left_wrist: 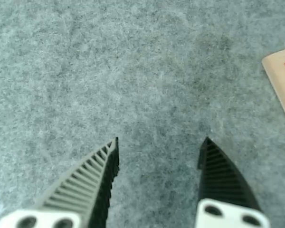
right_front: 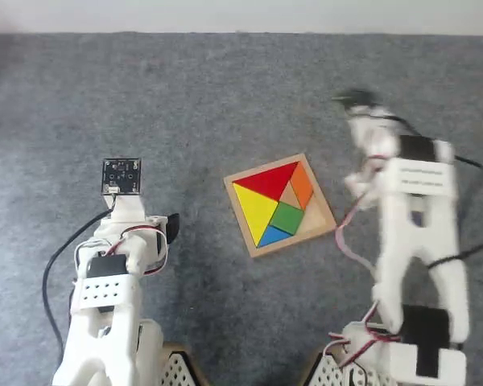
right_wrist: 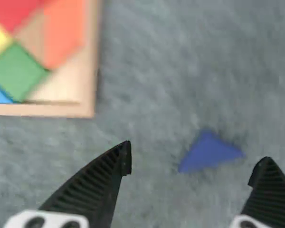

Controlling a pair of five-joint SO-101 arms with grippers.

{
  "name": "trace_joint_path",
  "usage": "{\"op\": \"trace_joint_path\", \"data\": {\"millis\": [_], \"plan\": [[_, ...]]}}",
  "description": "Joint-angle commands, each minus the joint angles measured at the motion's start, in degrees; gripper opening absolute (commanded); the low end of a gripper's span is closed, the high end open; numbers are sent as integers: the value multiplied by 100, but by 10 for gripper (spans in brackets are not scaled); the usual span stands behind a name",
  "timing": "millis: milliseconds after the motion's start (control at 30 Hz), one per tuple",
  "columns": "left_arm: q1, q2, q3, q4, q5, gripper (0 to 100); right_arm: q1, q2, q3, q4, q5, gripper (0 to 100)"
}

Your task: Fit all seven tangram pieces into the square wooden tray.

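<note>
The square wooden tray [right_front: 326, 219] lies tilted in the middle of the grey carpet. In it are red [right_front: 270, 181], yellow [right_front: 253, 211], green [right_front: 286, 217], orange [right_front: 303, 186] and blue [right_front: 272, 235] pieces, with a bare triangular patch of wood [right_wrist: 61, 88] by one corner. A loose blue triangle [right_wrist: 209, 152] lies flat on the carpet beside the tray. My right gripper [right_wrist: 197, 166] is open, hanging above this triangle with a finger on either side. My left gripper [left_wrist: 160, 142] is open over bare carpet, with the tray corner [left_wrist: 280, 76] off to its side.
The grey carpet [right_front: 185, 96] covers the whole table. The left arm [right_front: 117, 265] stands left of the tray and the right arm [right_front: 414, 201] to its right. Cables trail from both arms near the front edge.
</note>
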Motion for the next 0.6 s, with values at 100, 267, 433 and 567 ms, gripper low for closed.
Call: {"op": "trace_joint_path", "data": {"millis": [100, 267, 433, 567], "plan": [[-9, -70, -40, -132, -44, 269, 1226, 532, 404, -576, -1213, 395], [-9, -70, -40, -132, -44, 269, 1226, 673, 774, -1508, -2655, 395], [-9, -70, -31, -132, -44, 269, 1218, 681, 905, -1727, -2743, 395], [-9, -70, -22, -132, -44, 269, 1226, 699, 923, -2185, -3341, 395]]}}
